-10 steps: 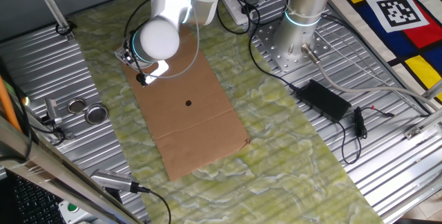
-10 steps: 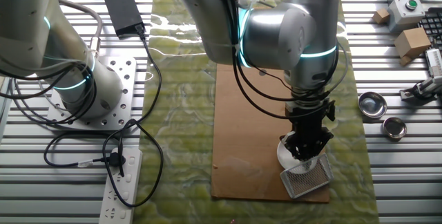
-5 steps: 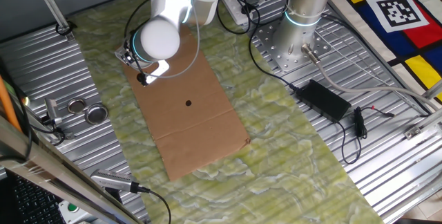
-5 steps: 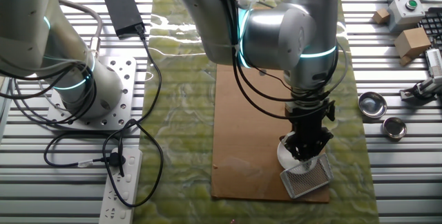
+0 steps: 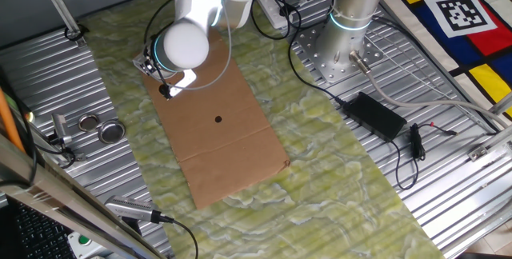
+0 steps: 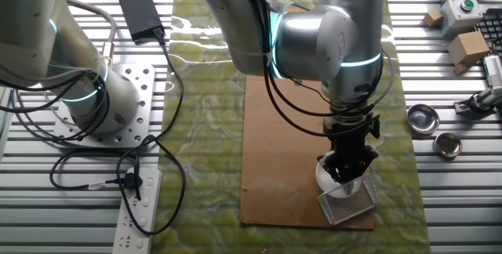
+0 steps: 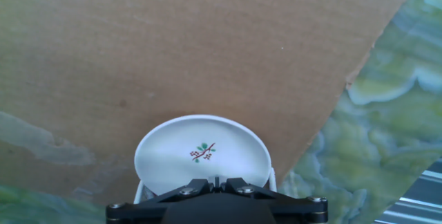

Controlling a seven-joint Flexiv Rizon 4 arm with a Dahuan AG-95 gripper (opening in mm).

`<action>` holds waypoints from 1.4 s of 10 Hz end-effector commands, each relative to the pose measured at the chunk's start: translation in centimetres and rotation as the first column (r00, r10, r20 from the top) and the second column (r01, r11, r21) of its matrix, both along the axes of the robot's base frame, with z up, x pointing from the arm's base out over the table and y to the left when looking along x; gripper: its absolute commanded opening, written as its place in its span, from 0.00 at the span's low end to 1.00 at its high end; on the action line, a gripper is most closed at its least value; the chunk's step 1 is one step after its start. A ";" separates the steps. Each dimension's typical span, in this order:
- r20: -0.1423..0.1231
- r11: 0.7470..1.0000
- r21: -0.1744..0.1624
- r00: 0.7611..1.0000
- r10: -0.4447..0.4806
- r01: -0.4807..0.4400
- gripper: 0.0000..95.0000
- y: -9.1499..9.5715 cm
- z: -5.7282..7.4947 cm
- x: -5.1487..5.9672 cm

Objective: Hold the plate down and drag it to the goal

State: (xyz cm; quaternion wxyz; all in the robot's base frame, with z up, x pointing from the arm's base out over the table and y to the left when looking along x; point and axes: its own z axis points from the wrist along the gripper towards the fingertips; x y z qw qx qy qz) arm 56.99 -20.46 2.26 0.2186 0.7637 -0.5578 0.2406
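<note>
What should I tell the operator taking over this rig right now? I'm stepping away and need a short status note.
Gripper: fingers together, tips down on the plate, pressing rather than grasping it.
Plate: on the cardboard sheet near one corner, right against the goal, a small silver wire-mesh rack at that edge. Whether it sits fully in the rack cannot be told, because the gripper hides the contact.
Done: plate brought up to the goal.
Left: confirm it is seated in the rack, then lift off.
The two metal lids lie off the sheet, untouched.
</note>
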 end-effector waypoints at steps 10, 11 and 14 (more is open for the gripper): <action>-0.010 0.999 -0.032 1.000 0.015 -0.015 0.00 0.0 -0.1 0.3; -0.010 0.999 -0.035 1.000 0.016 -0.017 0.00 0.0 -0.1 0.3; -0.011 0.999 -0.032 1.000 0.010 -0.010 0.00 0.0 -0.1 0.4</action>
